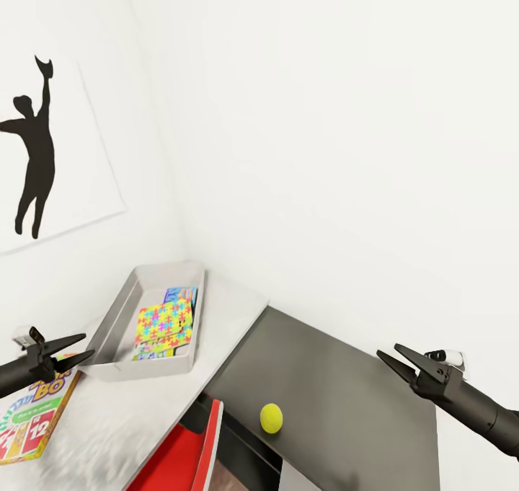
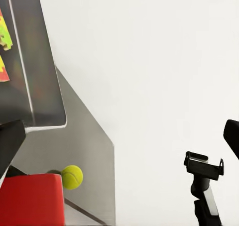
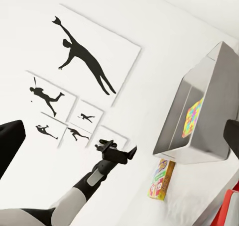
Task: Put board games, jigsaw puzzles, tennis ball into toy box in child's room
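Note:
The light grey toy box (image 1: 115,318) sits on the white table (image 1: 223,318), holding a jigsaw puzzle (image 1: 164,323) and a light blue board game (image 1: 180,294). A Skip-Bo board game (image 1: 32,419) lies flat on the table just below my left gripper (image 1: 88,345), which is open and empty. A red and white chair stands at the table's edge. The tennis ball (image 1: 271,417) rests on the lower dark grey cabinet (image 1: 346,397), beside the red chair (image 2: 32,201). My right gripper (image 1: 386,350) hovers open above the cabinet's right side.
White walls meet in a corner close behind the table. A poster with a black leaping figure (image 1: 32,152) hangs on the left wall, and several smaller ones (image 3: 64,116) hang nearby. The cabinet top is lower than the table.

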Controlling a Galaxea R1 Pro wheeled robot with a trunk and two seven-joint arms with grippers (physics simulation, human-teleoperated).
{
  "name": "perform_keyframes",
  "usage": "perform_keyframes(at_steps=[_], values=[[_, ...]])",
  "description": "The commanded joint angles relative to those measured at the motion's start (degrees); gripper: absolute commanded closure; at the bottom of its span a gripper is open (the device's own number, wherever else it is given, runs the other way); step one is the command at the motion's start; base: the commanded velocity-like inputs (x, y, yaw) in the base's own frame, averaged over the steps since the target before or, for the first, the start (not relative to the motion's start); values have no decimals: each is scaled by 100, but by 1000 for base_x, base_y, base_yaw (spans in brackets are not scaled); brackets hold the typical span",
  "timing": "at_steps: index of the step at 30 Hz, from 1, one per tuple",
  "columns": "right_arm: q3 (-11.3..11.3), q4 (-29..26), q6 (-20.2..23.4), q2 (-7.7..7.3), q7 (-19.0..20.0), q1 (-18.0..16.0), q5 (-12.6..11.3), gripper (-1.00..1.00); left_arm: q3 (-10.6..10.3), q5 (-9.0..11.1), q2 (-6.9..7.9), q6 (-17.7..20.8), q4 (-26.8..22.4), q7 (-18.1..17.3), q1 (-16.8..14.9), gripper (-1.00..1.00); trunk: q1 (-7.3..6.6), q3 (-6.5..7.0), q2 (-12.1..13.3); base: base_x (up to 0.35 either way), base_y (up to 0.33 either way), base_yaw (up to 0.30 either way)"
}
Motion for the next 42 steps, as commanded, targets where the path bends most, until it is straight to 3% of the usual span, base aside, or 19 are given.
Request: perform_keyframes(at_steps=[1, 16, 42], values=[[-4, 0, 19, 0, 24, -5, 17, -100, 1, -2, 1, 3, 0, -24, 56, -100, 4, -3, -12, 0, 0, 0], [4, 0, 19, 17, 24, -8, 47, -100, 207, 244, -2, -106, -11, -24, 347, -100, 4, 134, -12, 0, 0, 0], [13, 0, -111, 11, 24, -5, 69, -100, 241, 275, -42, -126, -156, -24, 425, -100, 4, 345, -12, 0, 0, 0]])
